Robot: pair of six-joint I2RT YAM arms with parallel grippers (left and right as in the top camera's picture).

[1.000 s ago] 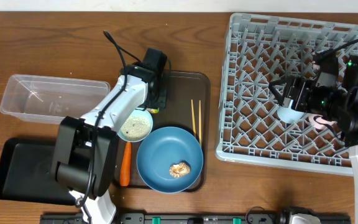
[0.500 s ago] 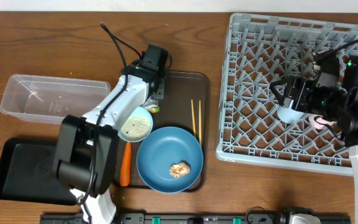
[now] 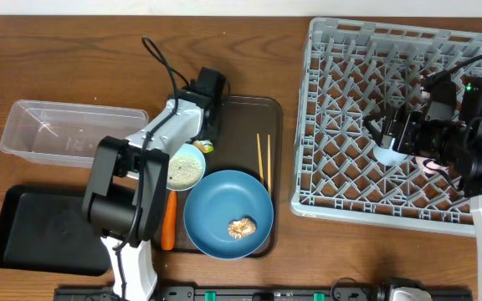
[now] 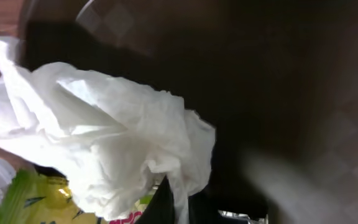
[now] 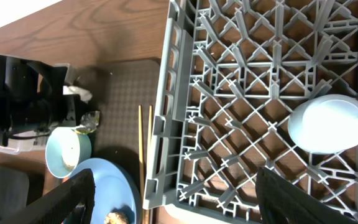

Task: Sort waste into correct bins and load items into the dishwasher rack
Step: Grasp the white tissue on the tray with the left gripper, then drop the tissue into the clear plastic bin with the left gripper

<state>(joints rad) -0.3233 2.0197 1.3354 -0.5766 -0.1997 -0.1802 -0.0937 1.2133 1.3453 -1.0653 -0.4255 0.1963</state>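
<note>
Dishwasher rack (image 3: 341,75): small blue cup (image 5: 329,123) sits among pegs. Right gripper (image 5: 182,186) jaws wide apart, empty, near cup. Risk: careless sideways move knocks cup off pegs.

Dark brown serving tray (image 3: 241,125): left gripper (image 3: 210,125) jaws together at crumpled white paper (image 4: 104,143); hold unconfirmed. Risk: thin pinch slips, or adjoining yellow-green snack wrapper (image 4: 36,199) drags along, reaching wrong bin.

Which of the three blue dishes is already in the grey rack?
The small blue cup, among the pegs of the rack; the light blue bowl and the blue plate are on the brown tray.
</note>
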